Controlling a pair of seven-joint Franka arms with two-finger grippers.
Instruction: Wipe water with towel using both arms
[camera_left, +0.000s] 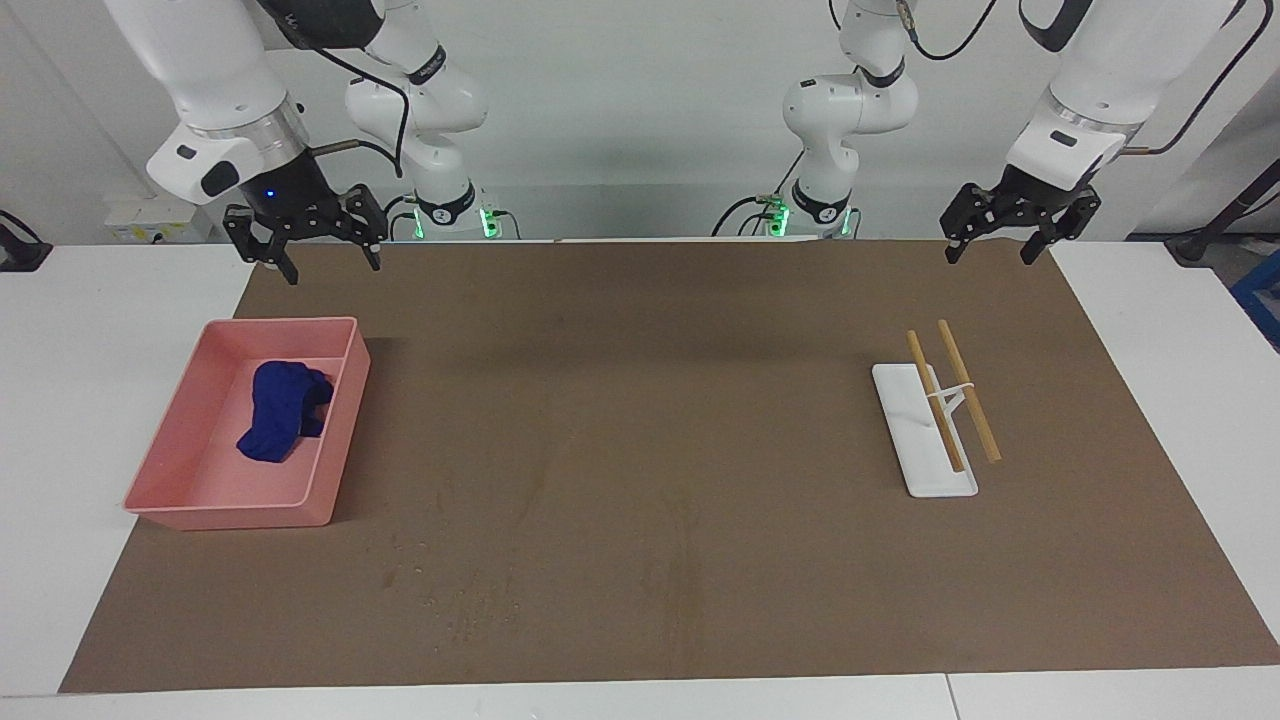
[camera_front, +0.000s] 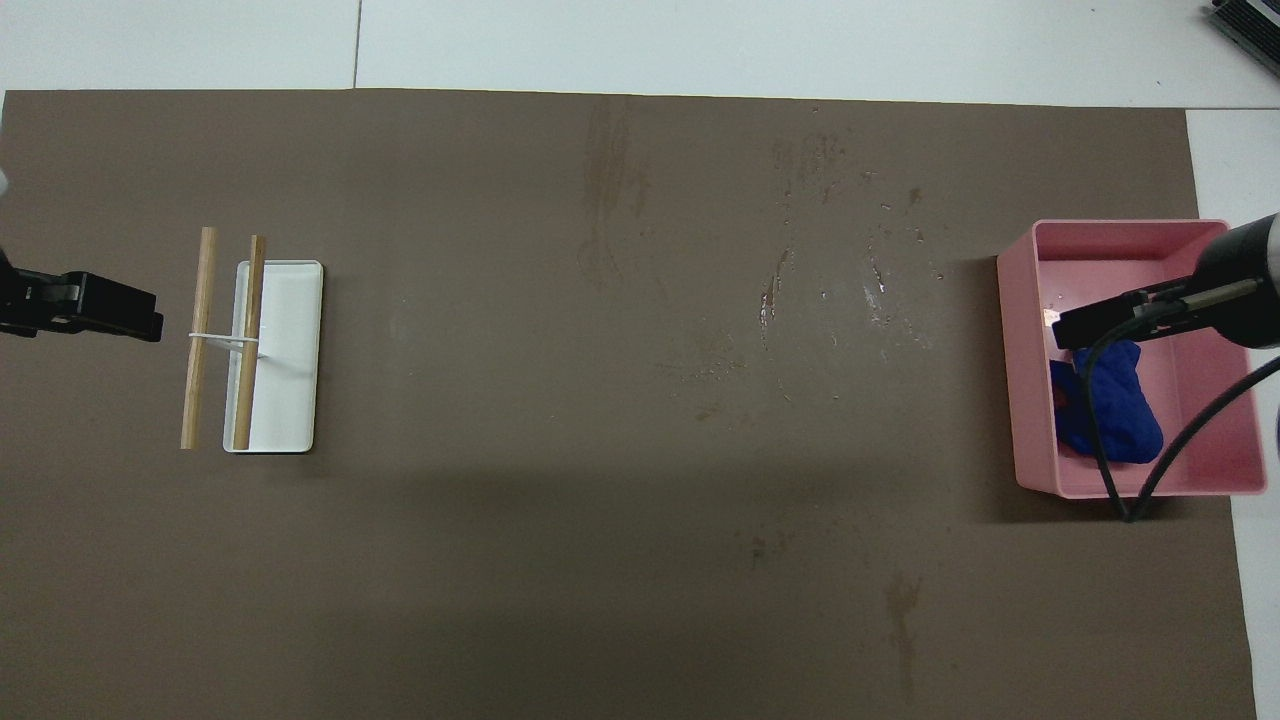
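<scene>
A crumpled blue towel lies in a pink tray at the right arm's end of the table. The water is a faint scatter of tiny droplets on the brown mat, beside the tray and farther from the robots. My right gripper hangs open and empty, high over the tray and towel. At the other end, my left gripper waits, open and empty, raised over the mat's edge.
A white base carrying two wooden rods stands toward the left arm's end. The brown mat has long darker streak stains. The right arm's black cable dangles over the tray.
</scene>
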